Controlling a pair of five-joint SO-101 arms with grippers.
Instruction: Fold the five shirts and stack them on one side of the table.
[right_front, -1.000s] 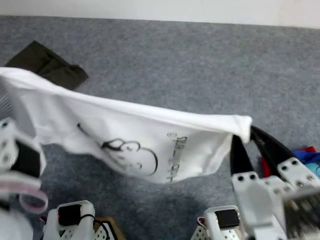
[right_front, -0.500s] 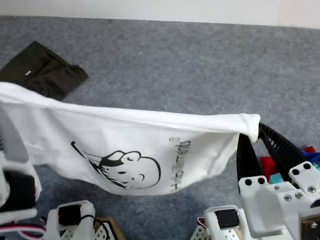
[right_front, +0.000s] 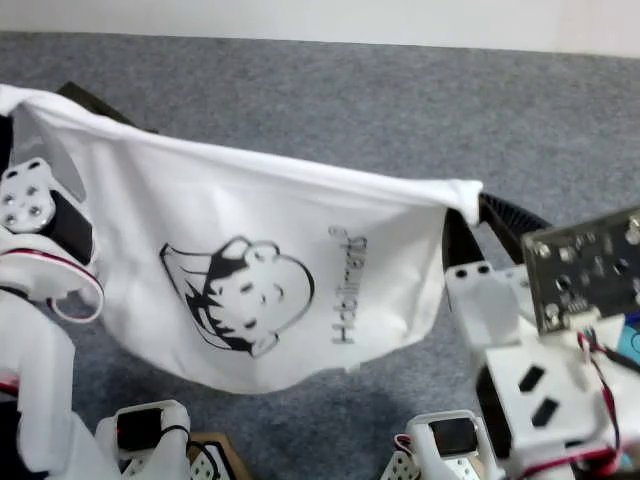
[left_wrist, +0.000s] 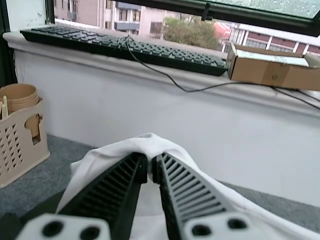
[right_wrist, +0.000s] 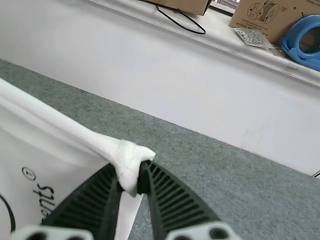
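- The white cotton T-shirt with a black cartoon-face print (right_front: 270, 270) is hanging stretched in the air between the two arms, its printed side facing the high camera and its lower hem sagging above the grey felt-covered table (right_front: 400, 100).
- The left gripper (left_wrist: 150, 162) is pinching one top corner of the white T-shirt; its black ribbed jaws are closed down almost to touching, and the cloth (left_wrist: 150, 145) is bunching up over their tips.
- The right gripper (right_wrist: 130, 172) is clamping the opposite top corner of the shirt, with a rolled wad of white fabric (right_wrist: 127, 157) squeezed between its narrow jaws.
- In the high view the right gripper (right_front: 470, 210) is sitting just under that bunched corner, while the white left arm (right_front: 40, 220) is standing beside the shirt's other edge.
- The top hem of the shirt is running taut from one held corner down to the other, the left corner being held higher.
- A dark olive cloth garment (right_front: 85, 98) is lying on the table behind the shirt's left corner, mostly hidden by it.
- A beige slotted plastic basket (left_wrist: 20, 135) is resting on the table beyond the shirt, seen past the left gripper.
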